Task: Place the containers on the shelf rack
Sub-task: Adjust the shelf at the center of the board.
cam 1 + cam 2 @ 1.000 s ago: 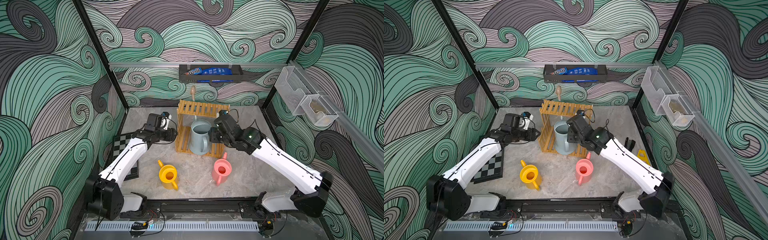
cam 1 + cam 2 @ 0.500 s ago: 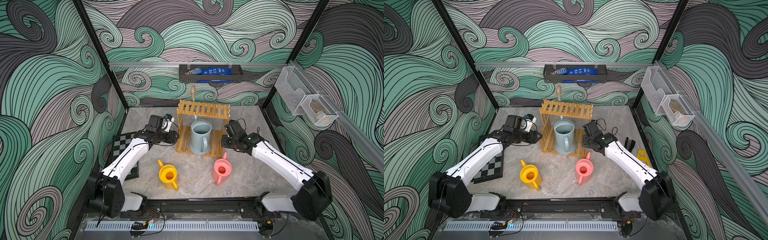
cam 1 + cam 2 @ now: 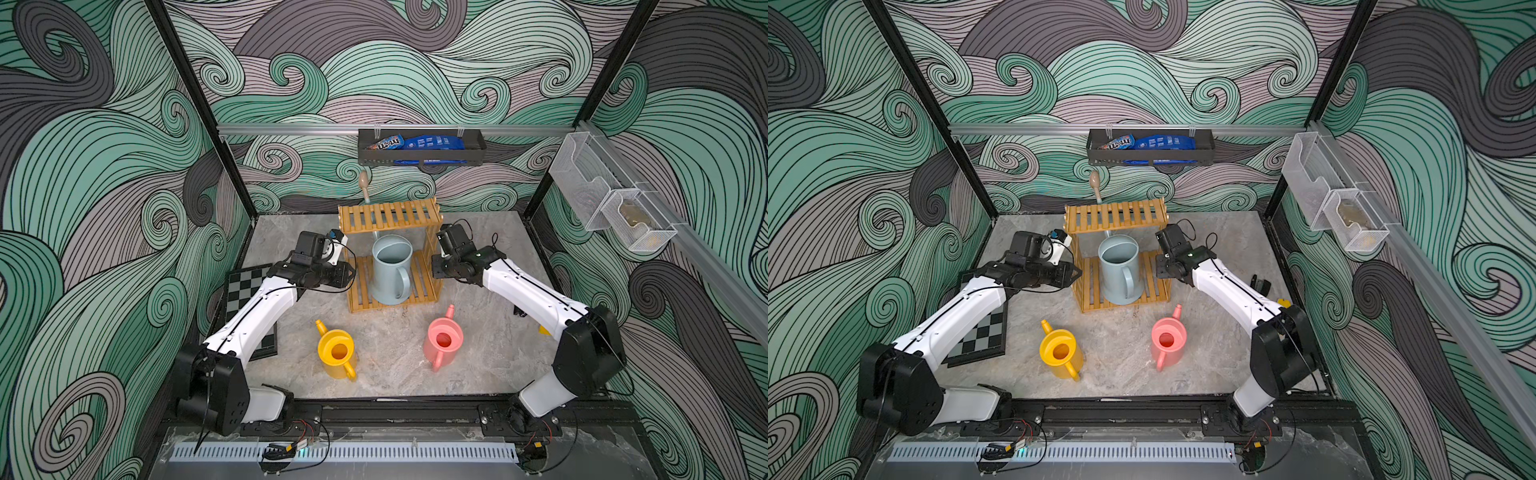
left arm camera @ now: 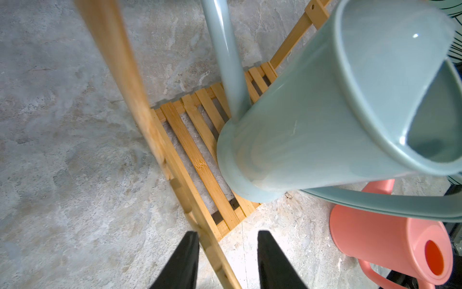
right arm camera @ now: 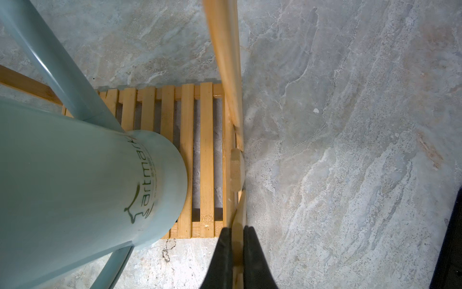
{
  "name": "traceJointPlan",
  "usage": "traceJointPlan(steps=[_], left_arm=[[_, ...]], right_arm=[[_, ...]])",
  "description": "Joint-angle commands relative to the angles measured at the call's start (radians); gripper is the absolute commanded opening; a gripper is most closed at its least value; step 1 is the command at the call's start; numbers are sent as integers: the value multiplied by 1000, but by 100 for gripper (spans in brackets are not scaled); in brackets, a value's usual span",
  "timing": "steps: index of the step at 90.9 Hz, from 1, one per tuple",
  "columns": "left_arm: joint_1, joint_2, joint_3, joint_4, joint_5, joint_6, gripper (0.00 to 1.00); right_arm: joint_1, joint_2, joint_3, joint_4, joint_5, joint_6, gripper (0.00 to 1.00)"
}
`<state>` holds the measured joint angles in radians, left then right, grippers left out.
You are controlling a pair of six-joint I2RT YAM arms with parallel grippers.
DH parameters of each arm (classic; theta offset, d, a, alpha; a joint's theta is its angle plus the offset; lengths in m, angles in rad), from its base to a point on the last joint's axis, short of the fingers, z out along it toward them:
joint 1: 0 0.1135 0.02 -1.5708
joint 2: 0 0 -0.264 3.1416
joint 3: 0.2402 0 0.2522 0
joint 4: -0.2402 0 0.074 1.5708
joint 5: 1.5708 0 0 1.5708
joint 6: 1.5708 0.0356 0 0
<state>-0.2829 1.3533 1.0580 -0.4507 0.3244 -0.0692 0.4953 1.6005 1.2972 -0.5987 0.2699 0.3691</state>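
The grey marbled table (image 3: pixel 395 374) carries everything. Towards its back stands the shelf rack (image 3: pixel 388 216), two slatted tiers of honey-brown wood, upright and open at the sides. The large blue-grey watering can (image 3: pixel 388 270) stands upright on the lower tier with its handle turned to the front, and its long spout rises behind the upper tier so that the tan tip shows above it in both top views. A checkered board (image 3: pixel 245 299) lies flat at the table's left edge, partly under the left arm. The left gripper (image 4: pixel 227 234) is at the rack's left side. Its jaws are parted and straddle a wooden post: one finger lies against the post and the other stands apart from it. The right gripper (image 5: pixel 236 229) is at the rack's right side, and its jaws are pinched tight on a thin wooden upright of the rack. The yellow watering can (image 3: pixel 337 353) and the pink watering can (image 3: pixel 444 343) stand upright on the bare table in front of the rack, well apart from each other and from both grippers.
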Motion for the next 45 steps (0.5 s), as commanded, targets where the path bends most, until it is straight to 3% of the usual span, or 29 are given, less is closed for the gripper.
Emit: traceJointPlan(steps=[1,15,45], left_arm=[[-2,7,1,12,-9,21,41],[-2,53,58,-5,-42,18,36],[-4,227,246,-118,19,-30,35]], right_arm=[[-8,-21,15,-6,0,23,2],[-23,-59,-10,-3,-2,80,0],[-24,-71,-41,31,26,140,0]])
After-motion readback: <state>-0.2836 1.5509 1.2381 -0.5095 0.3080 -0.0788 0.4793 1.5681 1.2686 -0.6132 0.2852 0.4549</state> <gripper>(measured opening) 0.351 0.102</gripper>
